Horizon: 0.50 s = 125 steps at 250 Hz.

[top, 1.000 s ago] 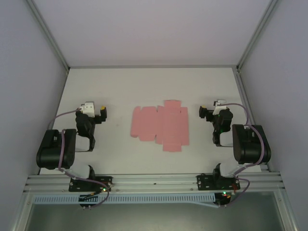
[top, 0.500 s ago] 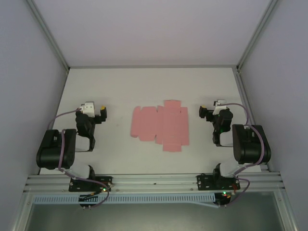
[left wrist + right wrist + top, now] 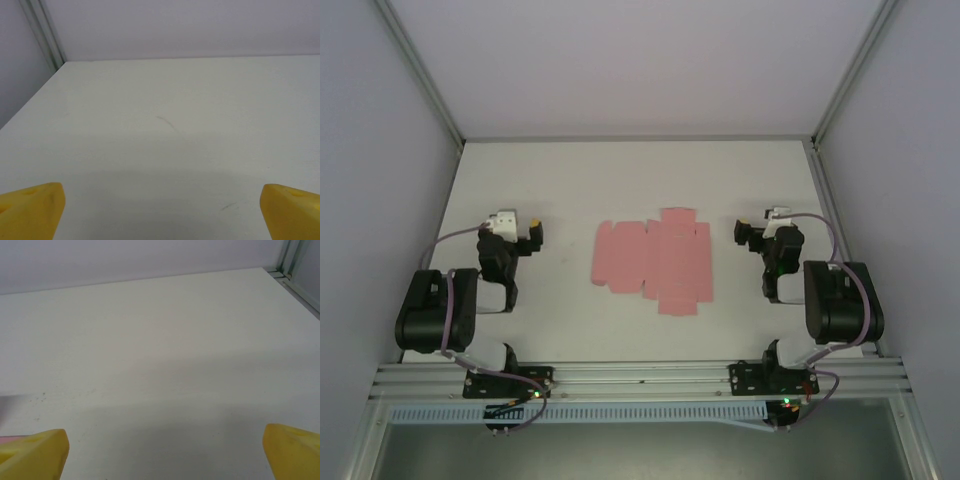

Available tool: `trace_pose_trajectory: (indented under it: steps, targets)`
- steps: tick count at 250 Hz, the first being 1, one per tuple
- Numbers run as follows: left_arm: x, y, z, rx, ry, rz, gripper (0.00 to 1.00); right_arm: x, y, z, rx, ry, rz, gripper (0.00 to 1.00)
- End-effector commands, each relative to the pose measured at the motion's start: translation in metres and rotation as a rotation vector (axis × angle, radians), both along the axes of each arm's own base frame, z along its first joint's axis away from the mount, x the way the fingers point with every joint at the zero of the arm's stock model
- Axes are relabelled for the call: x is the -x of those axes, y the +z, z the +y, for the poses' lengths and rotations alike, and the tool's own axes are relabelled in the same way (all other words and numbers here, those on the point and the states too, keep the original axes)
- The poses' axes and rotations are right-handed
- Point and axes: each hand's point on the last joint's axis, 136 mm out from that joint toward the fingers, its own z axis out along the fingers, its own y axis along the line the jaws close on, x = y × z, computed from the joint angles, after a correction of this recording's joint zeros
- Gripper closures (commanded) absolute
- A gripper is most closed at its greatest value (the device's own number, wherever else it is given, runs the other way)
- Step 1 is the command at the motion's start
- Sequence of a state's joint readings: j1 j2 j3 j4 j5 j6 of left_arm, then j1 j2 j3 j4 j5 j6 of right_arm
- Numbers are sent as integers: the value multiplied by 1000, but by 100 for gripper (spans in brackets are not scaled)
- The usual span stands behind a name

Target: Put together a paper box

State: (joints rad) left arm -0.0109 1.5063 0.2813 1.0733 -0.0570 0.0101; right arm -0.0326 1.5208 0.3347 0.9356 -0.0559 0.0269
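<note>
No real change vs a sec ago: counter [image 3: 620,180] looks the same, and the paper box [image 3: 655,262] is still a flat pink die-cut sheet at centre, unfolded, btwn the arms. Left gripper [image 3: 534,236] & right gripper [image 3: 740,233] are both spread wide, empty, well apart from the sheet. Assembly prob. not begun.

Black arms [image 3: 438,310], lilac cables [image 3: 455,237], yellow fingertips [image 3: 30,212]
</note>
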Motion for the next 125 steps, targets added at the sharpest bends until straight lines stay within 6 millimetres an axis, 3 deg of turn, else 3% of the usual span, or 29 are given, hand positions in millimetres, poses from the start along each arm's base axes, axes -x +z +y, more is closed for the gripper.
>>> trace_pose_trajectory:
  steps: [1,27,43,66,100,125]
  targets:
    - [-9,32,11,-8,56,-20,0,-7,35,0,-1,-21,-10,0]
    - [-10,59,15,94,106,-14,0,-5,61,7,52,-30,22,0]
    - [-10,72,5,190,71,18,0,-2,74,17,33,-26,66,0]
    - [-5,77,-15,345,28,121,0,7,78,45,-36,14,185,3]
    - [11,76,-66,455,-120,267,0,30,58,93,-129,76,383,10]
    - [22,64,-89,501,-149,402,0,44,37,137,-189,194,534,19]
